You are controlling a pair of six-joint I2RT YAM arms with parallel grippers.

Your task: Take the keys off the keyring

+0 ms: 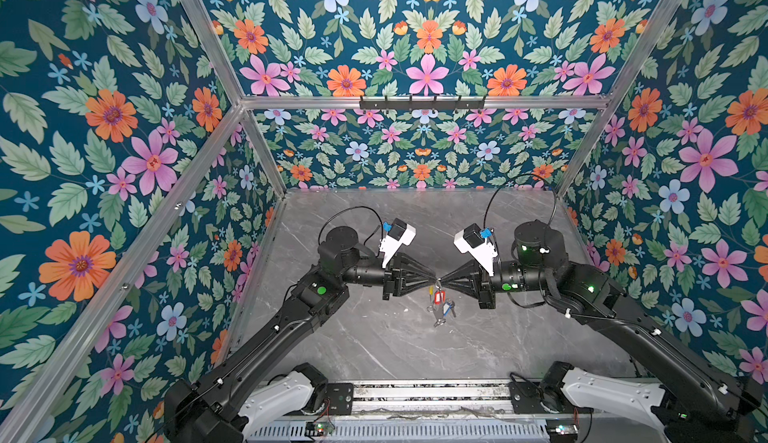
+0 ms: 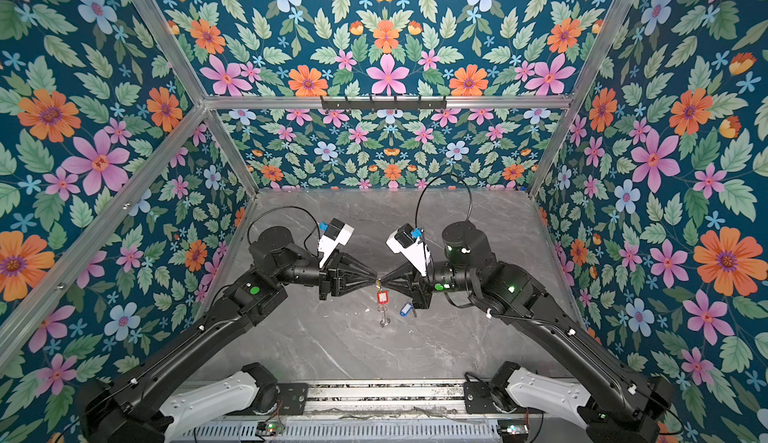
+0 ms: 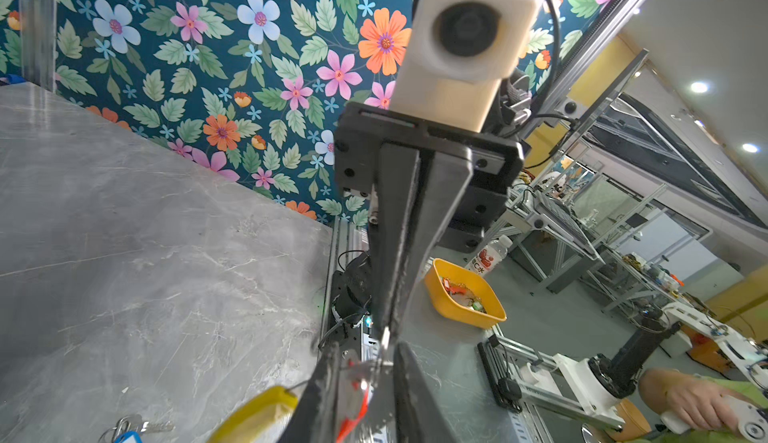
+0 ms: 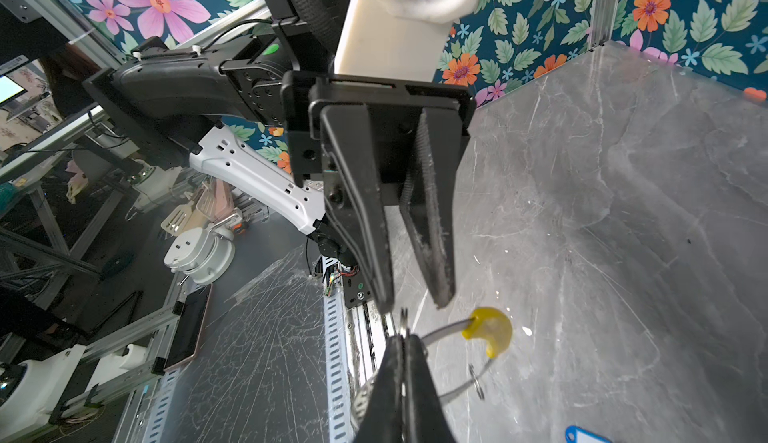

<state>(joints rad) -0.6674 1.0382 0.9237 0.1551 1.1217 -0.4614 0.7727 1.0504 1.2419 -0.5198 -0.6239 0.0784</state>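
Mid-air over the table [image 2: 332, 345] centre: right gripper [image 4: 404, 343] clenched on the keyring [image 4: 442, 329] wire, yellow sleeve [image 4: 490, 333] arcing away from its tips. Red-tagged key [image 2: 382, 297] hangs straight down from the hoop, right under where both tips meet. The left gripper [image 4: 413, 301] is nearer to it, jaws parted a little, nothing clearly pinched. Both arms level, nose to nose. Blue-tagged key [image 2: 407, 309] lies on the table, off the hoop, I'd say.

The blue tag [image 3: 126, 438] was cut off by the picture's edge in both wrist views. In both top views the keyring [image 2: 378, 282] was too small to trace.
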